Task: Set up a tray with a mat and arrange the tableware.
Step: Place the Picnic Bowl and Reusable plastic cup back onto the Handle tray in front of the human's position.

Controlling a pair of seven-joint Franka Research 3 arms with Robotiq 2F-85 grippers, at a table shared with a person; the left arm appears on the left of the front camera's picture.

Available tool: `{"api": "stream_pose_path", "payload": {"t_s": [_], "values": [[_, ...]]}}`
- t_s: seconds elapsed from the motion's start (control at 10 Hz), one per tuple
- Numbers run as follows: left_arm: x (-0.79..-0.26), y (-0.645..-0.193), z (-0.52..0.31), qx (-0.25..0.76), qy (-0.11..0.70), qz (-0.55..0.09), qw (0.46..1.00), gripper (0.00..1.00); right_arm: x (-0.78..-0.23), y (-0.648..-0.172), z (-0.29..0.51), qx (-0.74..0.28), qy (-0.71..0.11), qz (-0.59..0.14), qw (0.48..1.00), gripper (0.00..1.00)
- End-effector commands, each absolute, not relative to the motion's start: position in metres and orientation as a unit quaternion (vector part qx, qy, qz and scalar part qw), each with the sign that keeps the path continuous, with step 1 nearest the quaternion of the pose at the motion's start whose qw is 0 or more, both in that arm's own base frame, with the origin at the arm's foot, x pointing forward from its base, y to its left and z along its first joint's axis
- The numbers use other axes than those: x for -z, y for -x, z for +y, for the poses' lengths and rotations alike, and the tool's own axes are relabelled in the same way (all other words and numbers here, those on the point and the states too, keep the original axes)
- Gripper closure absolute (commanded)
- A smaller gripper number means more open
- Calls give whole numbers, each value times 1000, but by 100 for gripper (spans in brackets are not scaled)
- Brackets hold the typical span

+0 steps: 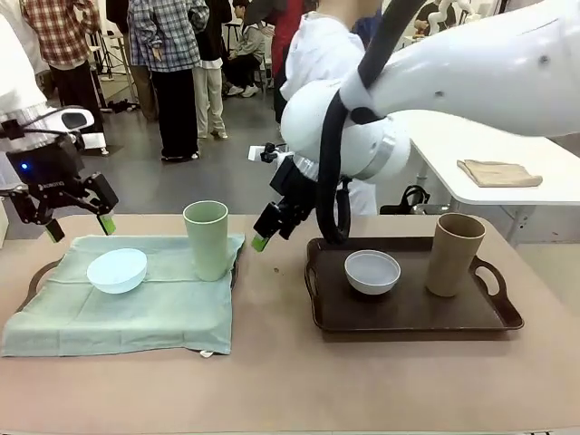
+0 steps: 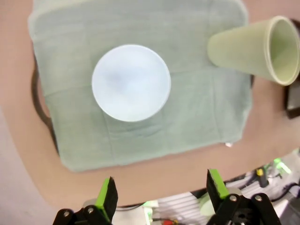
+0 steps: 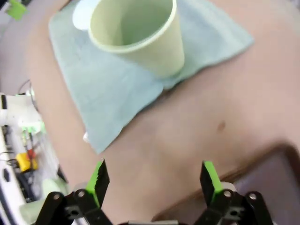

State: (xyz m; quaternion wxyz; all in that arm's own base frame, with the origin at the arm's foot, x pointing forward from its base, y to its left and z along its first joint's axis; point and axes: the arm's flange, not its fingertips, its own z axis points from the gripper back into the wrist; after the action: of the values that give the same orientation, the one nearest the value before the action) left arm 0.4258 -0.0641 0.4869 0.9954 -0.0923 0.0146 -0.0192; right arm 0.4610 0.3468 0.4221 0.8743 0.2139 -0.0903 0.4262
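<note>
A pale green mat (image 1: 127,304) covers the left tray (image 1: 36,276). On the mat rest a pale blue bowl (image 1: 116,270) and an upright light green tumbler (image 1: 207,238). My left gripper (image 1: 80,227) hovers open and empty above the mat's back left corner. From above it sees the bowl (image 2: 131,83), the mat (image 2: 140,136) and the tumbler (image 2: 255,49) beyond its spread fingers (image 2: 161,192). A dark brown tray (image 1: 408,317) at the right holds a greyish white bowl (image 1: 372,271) and a tan tumbler (image 1: 453,254). Between the trays, my right gripper (image 1: 269,231) hangs open and empty, facing the green tumbler (image 3: 140,35).
A folded tan cloth (image 1: 498,172) lies on a white table at the back right. People stand in the background beyond the table. The brown tabletop (image 1: 272,381) stretches bare in front of both trays. The dark tray's corner (image 3: 267,178) lies by my right gripper (image 3: 154,180).
</note>
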Motion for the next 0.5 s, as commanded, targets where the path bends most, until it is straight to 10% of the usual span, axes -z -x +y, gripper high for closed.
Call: {"api": "stream_pose_path", "payload": {"t_s": [0.0, 0.4], "values": [[-504, -420, -76, 24, 83, 8, 996, 0, -455, -442, 341, -377, -189, -31, 906, 0], [-525, -407, -109, 10, 15, -16, 1000, 0, -513, -386, 329, -291, -60, 9, 955, 0]]}}
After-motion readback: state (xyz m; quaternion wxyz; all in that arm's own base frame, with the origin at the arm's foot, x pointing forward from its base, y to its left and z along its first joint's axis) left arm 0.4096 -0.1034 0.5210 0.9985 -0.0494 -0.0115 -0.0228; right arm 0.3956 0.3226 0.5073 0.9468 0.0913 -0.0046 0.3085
